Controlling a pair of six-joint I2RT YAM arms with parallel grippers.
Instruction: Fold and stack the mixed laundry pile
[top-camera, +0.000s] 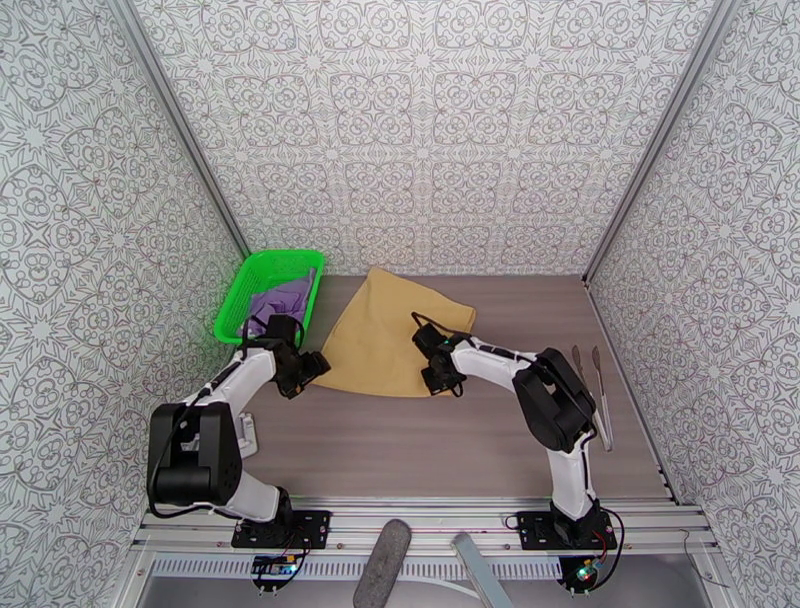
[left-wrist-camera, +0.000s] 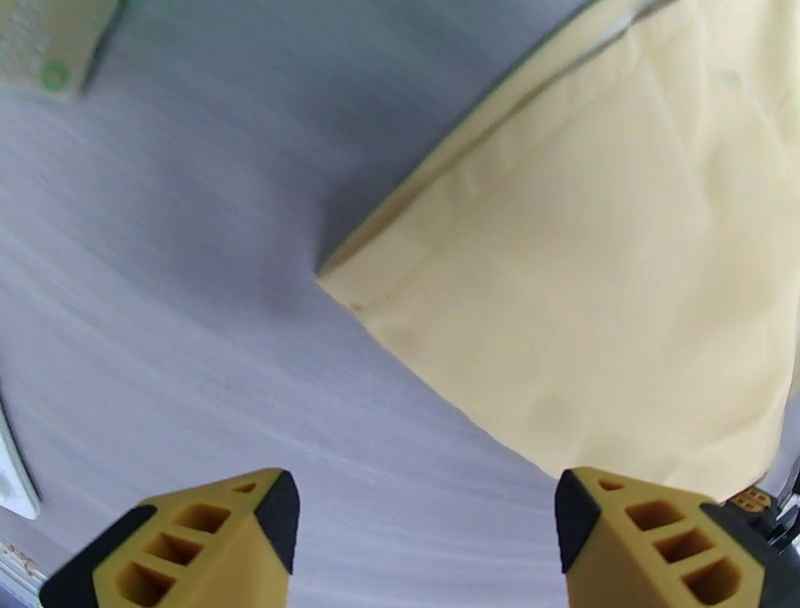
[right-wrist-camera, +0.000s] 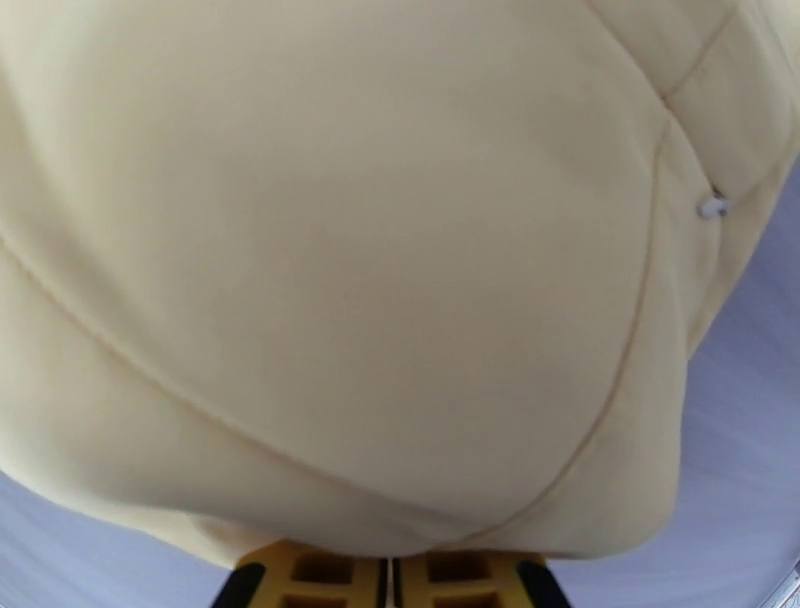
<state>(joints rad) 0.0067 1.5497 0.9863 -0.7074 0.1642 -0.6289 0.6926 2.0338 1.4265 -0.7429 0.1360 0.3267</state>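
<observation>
We grip the near edge of the mustard garment (top-camera: 385, 325), spread across the table (top-camera: 420, 450), in the shut right gripper (right-wrist-camera: 390, 578), while our left gripper (left-wrist-camera: 428, 530) hangs wide open and empty just beside its near-left corner.

The left arm (top-camera: 240, 385) and right arm (top-camera: 500, 362) both reach forward with bent elbows. The left end effector (top-camera: 312, 368) (left-wrist-camera: 428, 520) hangs just beside the near left corner of the mustard-tan garment (top-camera: 385, 330), fingers spread wide, gripping nothing. The right end effector (top-camera: 440, 380) (right-wrist-camera: 390, 570) sits at the garment's near edge, fingers pinched together on its cloth.
</observation>
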